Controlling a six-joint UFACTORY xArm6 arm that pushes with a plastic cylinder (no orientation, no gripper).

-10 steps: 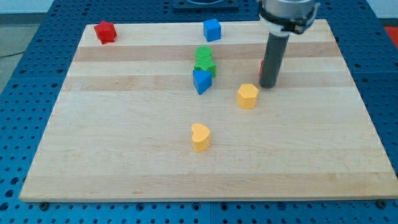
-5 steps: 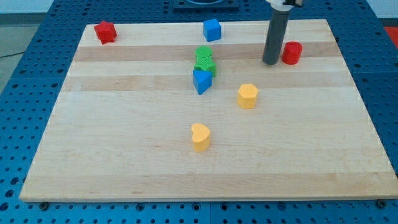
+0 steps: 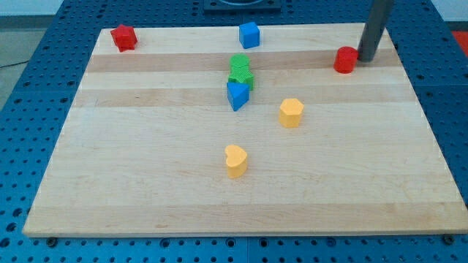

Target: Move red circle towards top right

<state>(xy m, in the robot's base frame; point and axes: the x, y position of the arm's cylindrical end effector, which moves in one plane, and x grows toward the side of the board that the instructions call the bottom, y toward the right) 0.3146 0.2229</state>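
The red circle (image 3: 345, 60) is a short red cylinder on the wooden board (image 3: 146, 190), near the view's top right. My tip (image 3: 367, 60) is the lower end of the dark rod, just to the right of the red circle, close to it or touching it; I cannot tell which.
A red star-like block (image 3: 124, 37) sits at the top left. A blue block (image 3: 249, 34) is at top centre. A green block (image 3: 240, 70) touches a blue triangle (image 3: 236, 95) below it. A yellow hexagon (image 3: 291, 112) and a yellow heart (image 3: 235, 161) lie lower.
The rod moved from below the red circle up past its left side to its right side. The red circle shifted up and to the right.
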